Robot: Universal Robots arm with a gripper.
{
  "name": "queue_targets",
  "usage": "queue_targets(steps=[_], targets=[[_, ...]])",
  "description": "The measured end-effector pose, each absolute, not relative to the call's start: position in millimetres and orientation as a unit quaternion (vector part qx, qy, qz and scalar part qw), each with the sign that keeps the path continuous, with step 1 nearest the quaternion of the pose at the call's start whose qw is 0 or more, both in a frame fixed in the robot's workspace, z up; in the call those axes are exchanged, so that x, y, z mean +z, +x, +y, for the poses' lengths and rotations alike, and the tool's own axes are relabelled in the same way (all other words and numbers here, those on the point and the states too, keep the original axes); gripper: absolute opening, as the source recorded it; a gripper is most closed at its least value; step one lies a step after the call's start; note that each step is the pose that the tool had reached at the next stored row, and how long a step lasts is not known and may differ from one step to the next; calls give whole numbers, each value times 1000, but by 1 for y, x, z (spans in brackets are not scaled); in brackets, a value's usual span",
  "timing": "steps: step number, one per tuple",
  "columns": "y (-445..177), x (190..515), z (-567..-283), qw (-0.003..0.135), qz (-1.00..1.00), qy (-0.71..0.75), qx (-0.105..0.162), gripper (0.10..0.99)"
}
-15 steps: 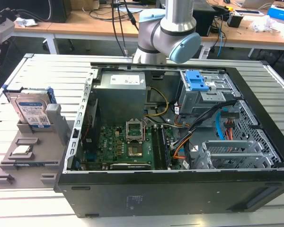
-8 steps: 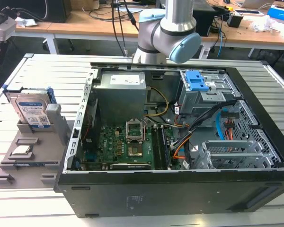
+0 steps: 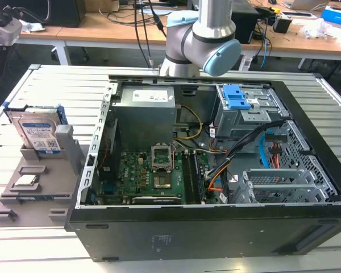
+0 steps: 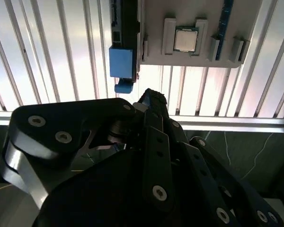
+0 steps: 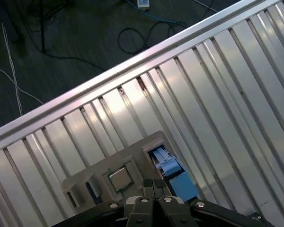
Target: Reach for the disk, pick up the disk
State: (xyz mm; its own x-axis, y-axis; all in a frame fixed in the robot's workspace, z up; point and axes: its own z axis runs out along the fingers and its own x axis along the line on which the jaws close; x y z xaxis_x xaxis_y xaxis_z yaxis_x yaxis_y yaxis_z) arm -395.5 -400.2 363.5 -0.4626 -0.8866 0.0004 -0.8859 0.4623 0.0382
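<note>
High above the disk [image 3: 37,132], fingers [image 5: 147,187] seemingly together

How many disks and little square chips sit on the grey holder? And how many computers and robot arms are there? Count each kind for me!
Disk: 1
Chip: 1
Computer: 1
Robot arm: 1
Total: 4

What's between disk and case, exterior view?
The gray holder's upright post, beside the disk; then a bare strip of table before the case. Exterior view shows it.
</note>
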Motion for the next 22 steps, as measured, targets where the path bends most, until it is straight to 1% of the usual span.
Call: queue_targets(steps=[22], targets=[[-396,364,-400,12,-773,634,-15,106]])
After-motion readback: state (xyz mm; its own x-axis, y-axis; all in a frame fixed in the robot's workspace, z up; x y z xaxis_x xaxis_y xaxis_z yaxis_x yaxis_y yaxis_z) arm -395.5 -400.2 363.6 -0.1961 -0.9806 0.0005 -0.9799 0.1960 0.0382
